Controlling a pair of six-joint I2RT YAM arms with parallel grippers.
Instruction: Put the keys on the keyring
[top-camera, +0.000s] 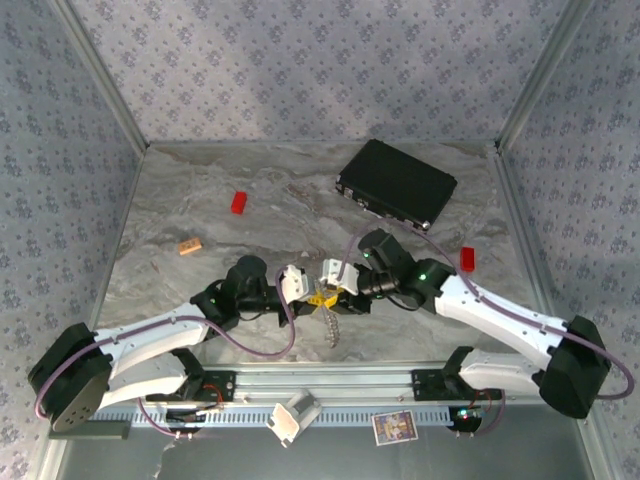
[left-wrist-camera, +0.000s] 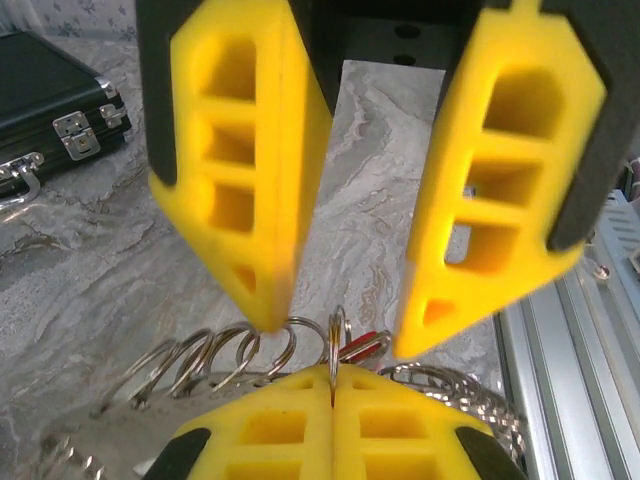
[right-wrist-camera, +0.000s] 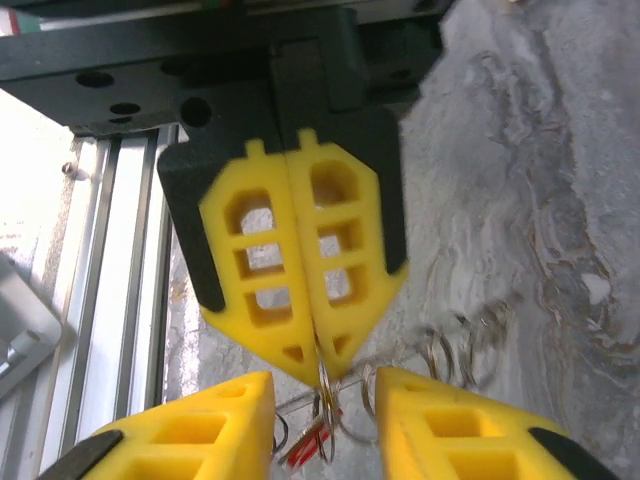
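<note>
My left gripper (left-wrist-camera: 332, 378) (right-wrist-camera: 318, 358) is shut on one thin metal ring of the keyring (left-wrist-camera: 215, 355), holding it upright between its yellow fingertips. The keyring's silvery rings and chain (right-wrist-camera: 440, 350) trail off to the sides and hang down to the table (top-camera: 331, 325). A small red key (left-wrist-camera: 362, 345) (right-wrist-camera: 308, 447) dangles at the pinched ring. My right gripper (right-wrist-camera: 322, 380) (left-wrist-camera: 342, 332) faces the left one tip to tip, open, its fingers straddling that ring. In the top view both grippers meet near the table's front middle (top-camera: 322, 295). The green key is hidden.
A black case (top-camera: 397, 183) lies at the back right. Two red blocks (top-camera: 239, 202) (top-camera: 467, 259) and a tan-orange block (top-camera: 190, 245) sit on the marble table (top-camera: 200, 180). The aluminium rail (top-camera: 330, 385) runs along the near edge.
</note>
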